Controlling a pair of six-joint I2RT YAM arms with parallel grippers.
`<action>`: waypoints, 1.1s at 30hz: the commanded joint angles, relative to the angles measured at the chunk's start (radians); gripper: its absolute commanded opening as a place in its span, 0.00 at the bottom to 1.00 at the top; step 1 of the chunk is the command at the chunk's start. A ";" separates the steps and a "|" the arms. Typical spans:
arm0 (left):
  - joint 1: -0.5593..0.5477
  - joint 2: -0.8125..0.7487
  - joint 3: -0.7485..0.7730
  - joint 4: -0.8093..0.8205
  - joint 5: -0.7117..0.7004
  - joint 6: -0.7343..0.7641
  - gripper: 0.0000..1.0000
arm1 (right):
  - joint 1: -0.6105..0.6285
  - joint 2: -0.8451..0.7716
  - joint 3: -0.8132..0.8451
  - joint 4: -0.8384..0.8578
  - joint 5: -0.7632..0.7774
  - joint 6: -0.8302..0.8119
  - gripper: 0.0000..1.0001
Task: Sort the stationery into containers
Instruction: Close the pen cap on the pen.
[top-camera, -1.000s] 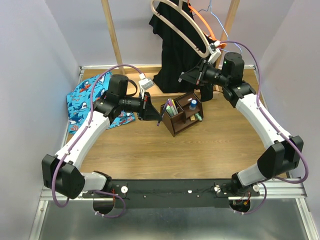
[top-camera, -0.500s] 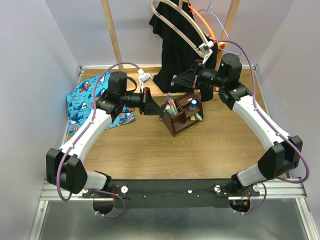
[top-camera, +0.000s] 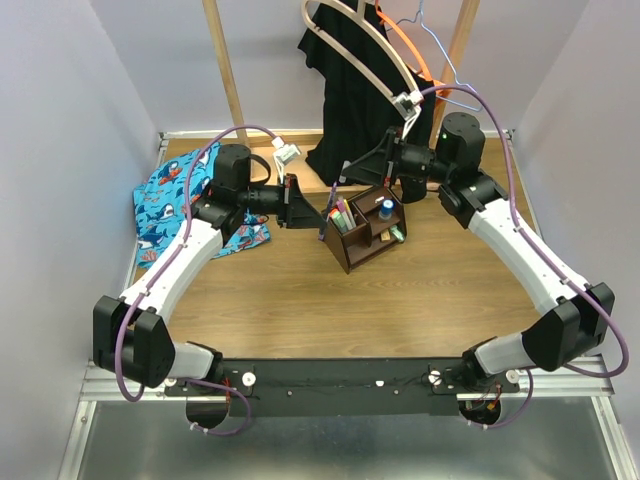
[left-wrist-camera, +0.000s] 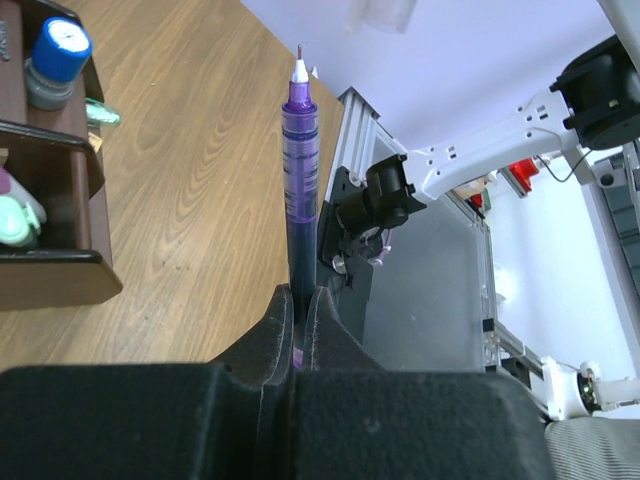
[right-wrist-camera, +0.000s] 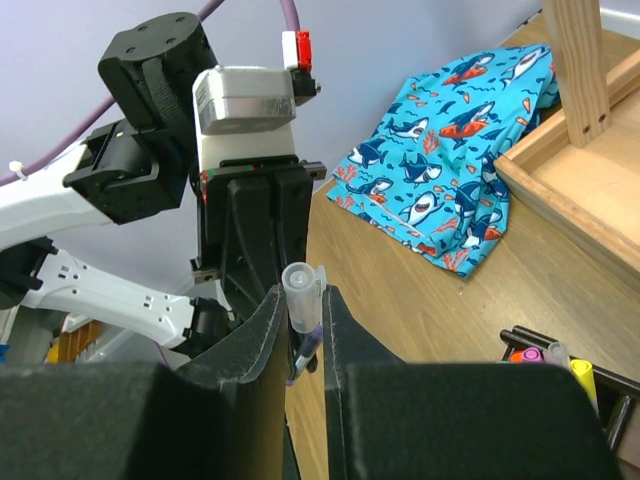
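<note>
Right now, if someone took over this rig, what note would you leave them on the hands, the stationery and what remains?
Left hand: shut on the thin purple pen, tip bare, held in the air beside the organizer.
Right hand: closed on a small clear cap, probably the pen's, and facing the left hand.
Done: markers and blue bottle stand in the organizer's slots.
Left: probably cap the pen, then drop it into a slot.
</note>
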 joint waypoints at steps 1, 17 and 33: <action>0.022 -0.036 -0.010 0.026 0.015 -0.016 0.00 | 0.012 -0.027 -0.029 -0.040 0.004 -0.028 0.01; 0.026 -0.062 -0.044 0.054 0.014 -0.041 0.00 | 0.025 0.016 -0.004 0.024 0.059 0.010 0.00; 0.015 -0.059 -0.053 0.085 0.014 -0.071 0.00 | 0.052 0.041 0.022 0.040 0.094 0.003 0.00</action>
